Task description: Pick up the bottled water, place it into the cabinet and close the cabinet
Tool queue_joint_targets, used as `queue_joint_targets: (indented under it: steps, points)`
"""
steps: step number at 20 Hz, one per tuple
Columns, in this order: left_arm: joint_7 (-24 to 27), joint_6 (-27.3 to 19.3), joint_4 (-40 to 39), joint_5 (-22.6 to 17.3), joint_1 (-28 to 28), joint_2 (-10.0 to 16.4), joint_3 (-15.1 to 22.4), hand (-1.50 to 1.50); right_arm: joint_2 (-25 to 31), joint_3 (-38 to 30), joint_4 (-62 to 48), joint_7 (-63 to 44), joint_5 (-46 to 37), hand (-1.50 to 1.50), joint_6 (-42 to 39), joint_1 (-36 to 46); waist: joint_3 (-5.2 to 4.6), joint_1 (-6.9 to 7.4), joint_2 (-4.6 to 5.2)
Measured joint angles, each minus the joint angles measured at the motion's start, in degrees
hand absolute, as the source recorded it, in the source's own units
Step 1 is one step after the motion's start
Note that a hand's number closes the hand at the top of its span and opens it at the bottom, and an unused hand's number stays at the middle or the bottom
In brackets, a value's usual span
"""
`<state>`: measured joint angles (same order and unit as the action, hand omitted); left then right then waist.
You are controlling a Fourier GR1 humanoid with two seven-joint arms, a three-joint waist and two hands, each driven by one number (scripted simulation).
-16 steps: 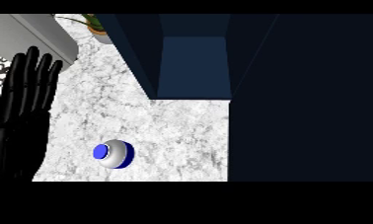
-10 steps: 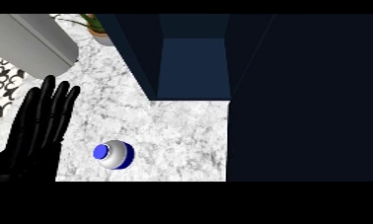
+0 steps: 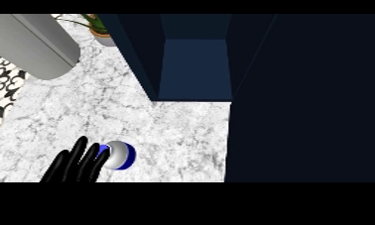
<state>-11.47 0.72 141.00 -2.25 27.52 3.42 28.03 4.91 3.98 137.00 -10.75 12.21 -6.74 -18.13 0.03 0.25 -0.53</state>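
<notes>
Head view, looking steeply down on the white marbled desk [image 3: 176, 130]. The bottled water [image 3: 118, 155] stands upright on the desk at about 7 o'clock in the view. It is seen from above as a white round form with a blue band along its right-hand edge and a patch of blue at its left. The left robot hand [image 3: 72, 167] enters from the lower edge at 7 o'clock, just to the 9 o'clock side of the bottle. Its black fingers [image 3: 81, 149] are straight and held close together, pointing towards 1 o'clock. The fingertips nearest the bottle overlap its left side; whether they touch it cannot be told from this angle, and nothing is curled round or pinching it.

The cabinet [image 3: 196, 68] lies at 12 o'clock, dark blue, with its opening facing the viewer and its paler inner floor in sight. It is well apart from the bottle, which sits at the 7 o'clock side of it. A broad dark panel [image 3: 307, 100] fills the view from 1 to 5 o'clock, adjoining the cabinet's right side. A grey rounded object [image 3: 36, 45] lies at 10 o'clock, and a potted plant [image 3: 99, 29] shows at 11 o'clock, beside the cabinet's left wall
</notes>
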Motion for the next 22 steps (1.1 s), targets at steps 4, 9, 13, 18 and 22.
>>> queue_joint_targets:
  steps: [4,9,13,18,22]
  points:
    - [-0.3,-1.4,1.4,1.0,5.3,1.4,2.6,-1.50,1.4,-1.8,0.9,-0.6,0.8,-1.50,-2.1,-2.5,0.01,-0.01,0.01]
    - [0.7,-2.8,1.9,1.5,9.5,3.3,5.2,-1.50,1.1,-2.1,1.4,-0.5,1.2,-1.50,-3.0,-4.9,0.04,-0.05,-0.13]
    - [2.2,-3.2,2.3,1.8,12.2,5.5,6.6,-1.50,1.4,-2.8,1.6,-1.0,1.4,-1.50,-3.3,-5.1,0.04,0.05,-0.17]
    - [4.8,-3.6,2.6,2.1,15.5,7.9,8.9,-1.50,1.4,-3.4,1.7,-0.5,1.7,-1.50,-4.0,-5.9,0.05,0.15,-0.30]
    - [6.6,-4.7,2.5,2.4,16.7,8.9,10.4,-1.50,1.6,-4.4,1.8,-0.1,2.1,-1.50,-5.0,-7.2,0.05,-0.20,-0.25]
